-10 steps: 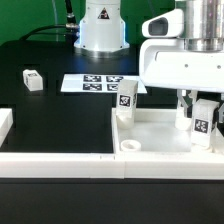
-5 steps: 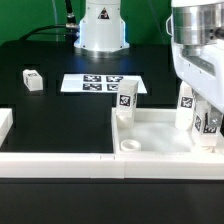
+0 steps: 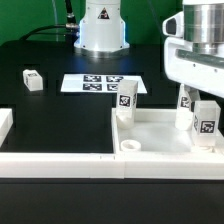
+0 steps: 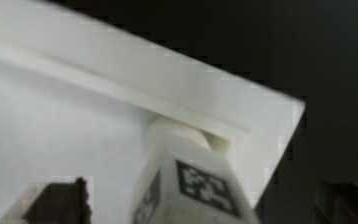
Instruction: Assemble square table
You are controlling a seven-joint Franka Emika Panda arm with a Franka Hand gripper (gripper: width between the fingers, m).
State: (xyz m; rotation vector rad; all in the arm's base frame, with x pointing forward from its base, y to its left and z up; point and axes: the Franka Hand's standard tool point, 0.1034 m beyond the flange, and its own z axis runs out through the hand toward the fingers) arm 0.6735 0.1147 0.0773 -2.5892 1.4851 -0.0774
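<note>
The square table's white tabletop (image 3: 160,150) lies tray-side up at the exterior view's lower right, with an empty round socket (image 3: 128,146) at its near-left corner. One tagged leg (image 3: 125,100) stands at its far-left corner. Two more tagged legs (image 3: 205,125) stand close together at the right, under my gripper (image 3: 197,103). In the wrist view one leg (image 4: 197,175) stands upright in a tabletop corner (image 4: 247,105). It sits between my dark fingers (image 4: 60,200), with a gap on each side. My gripper (image 4: 202,208) is open and holds nothing.
A loose tagged leg (image 3: 32,80) lies on the black table at the exterior view's left. The marker board (image 3: 95,84) lies in front of the robot base (image 3: 100,25). A white border bar (image 3: 5,125) shows at the left edge.
My jaws have opened and let go of the leg, which stays upright in the tabletop. The hand turned over the right legs and has swung partly back.
</note>
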